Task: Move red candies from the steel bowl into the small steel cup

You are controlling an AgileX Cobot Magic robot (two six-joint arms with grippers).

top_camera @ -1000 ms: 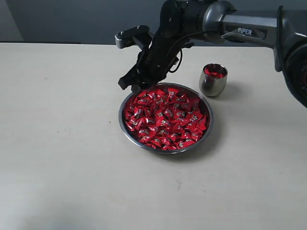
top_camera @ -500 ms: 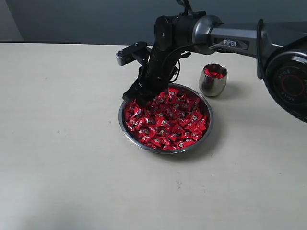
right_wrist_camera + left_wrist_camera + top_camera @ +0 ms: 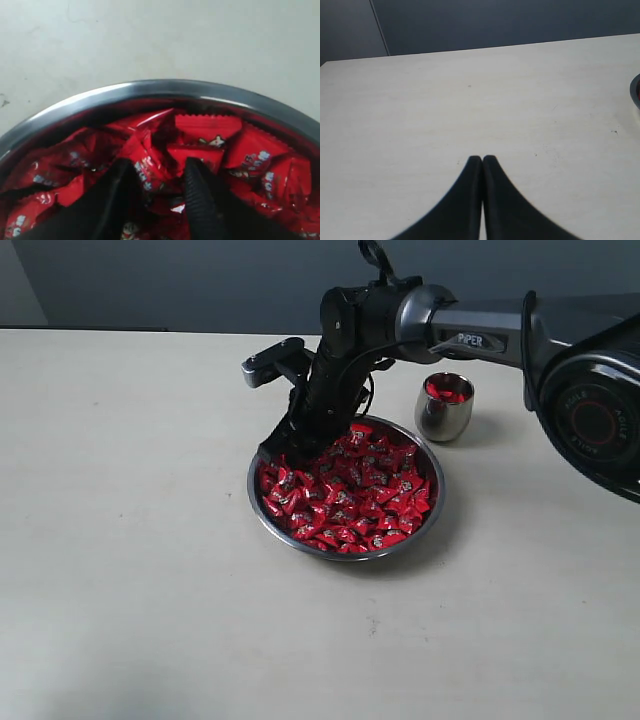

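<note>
The steel bowl [image 3: 345, 556] sits mid-table, heaped with red candies [image 3: 352, 495]. My right gripper [image 3: 285, 452] reaches in over the bowl's back-left rim and is pushed into the pile. In the right wrist view it [image 3: 157, 165] stands open, its two black fingers straddling a crumpled red candy [image 3: 150, 162] just inside the bowl's rim [image 3: 165, 87]. The small steel cup [image 3: 443, 412] stands upright behind and to the right of the bowl, with red candies [image 3: 446, 392] showing inside it. My left gripper [image 3: 482, 159] is shut and empty above bare table.
The pale table [image 3: 130, 540] spreads all round the bowl. A dark wall [image 3: 150, 280] runs along its far edge. The right arm's grey forearm [image 3: 470, 325] passes above the cup. A sliver of the bowl's rim [image 3: 636, 92] shows in the left wrist view.
The right gripper has come down and forward from above the bowl's back-left rim into the candies, with its jaws staying open. Bowl and cup have not moved.
</note>
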